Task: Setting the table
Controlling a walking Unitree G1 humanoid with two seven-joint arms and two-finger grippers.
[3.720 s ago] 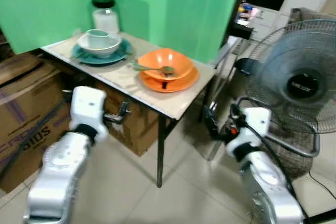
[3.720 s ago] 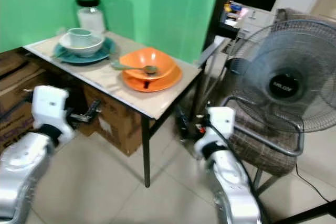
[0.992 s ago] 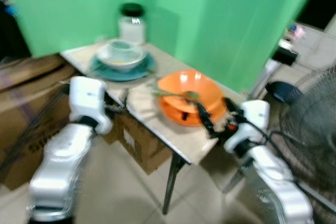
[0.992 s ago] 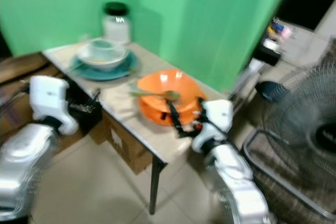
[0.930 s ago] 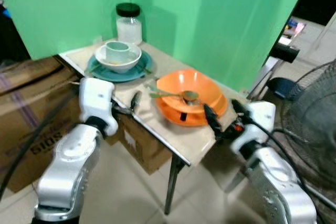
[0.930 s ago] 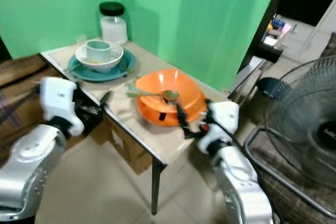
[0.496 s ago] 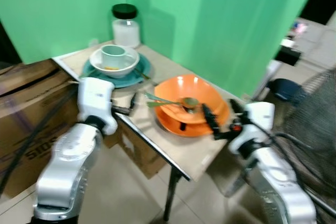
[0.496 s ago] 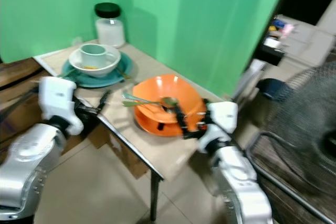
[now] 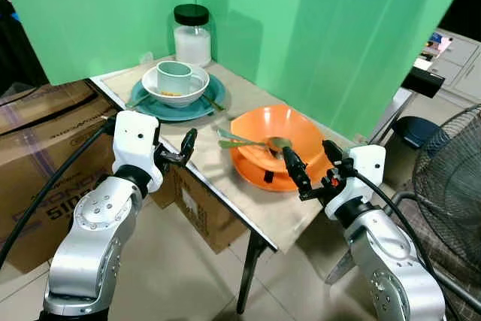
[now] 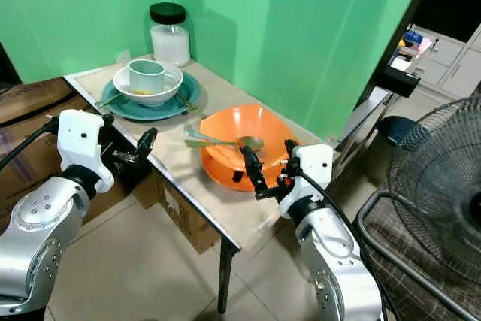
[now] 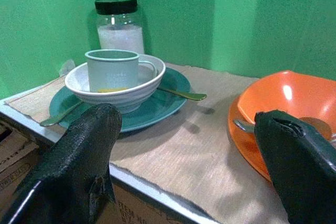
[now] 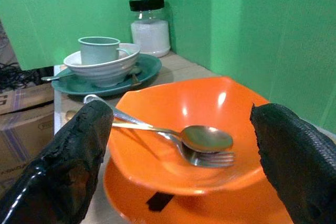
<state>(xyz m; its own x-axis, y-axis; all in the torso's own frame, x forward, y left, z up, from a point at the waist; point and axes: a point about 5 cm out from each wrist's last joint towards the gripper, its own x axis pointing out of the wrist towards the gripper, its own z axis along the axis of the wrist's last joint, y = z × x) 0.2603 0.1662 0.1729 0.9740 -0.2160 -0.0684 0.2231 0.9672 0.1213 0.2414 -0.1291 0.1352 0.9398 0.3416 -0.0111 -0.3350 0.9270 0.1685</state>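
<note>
**Two tools spread at the table edge, nothing gripped**

Two tools stand spread and empty. The right tool [image 9: 310, 172] sits beside the orange bowl [image 9: 276, 137], apparently lined up to grasp it. The left tool [image 9: 183, 146] waits near the teal plate [image 9: 179, 109]. The bowl is glossy, stacked on an orange plate [image 9: 259, 176] mid-table [image 9: 255, 212], with a spoon [image 12: 206, 137] and fork [image 12: 210, 158] inside.

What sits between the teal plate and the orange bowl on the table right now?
Nothing stands there. In the left wrist view the stretch between the teal plate and the orange bowl is bare table mat.
</note>
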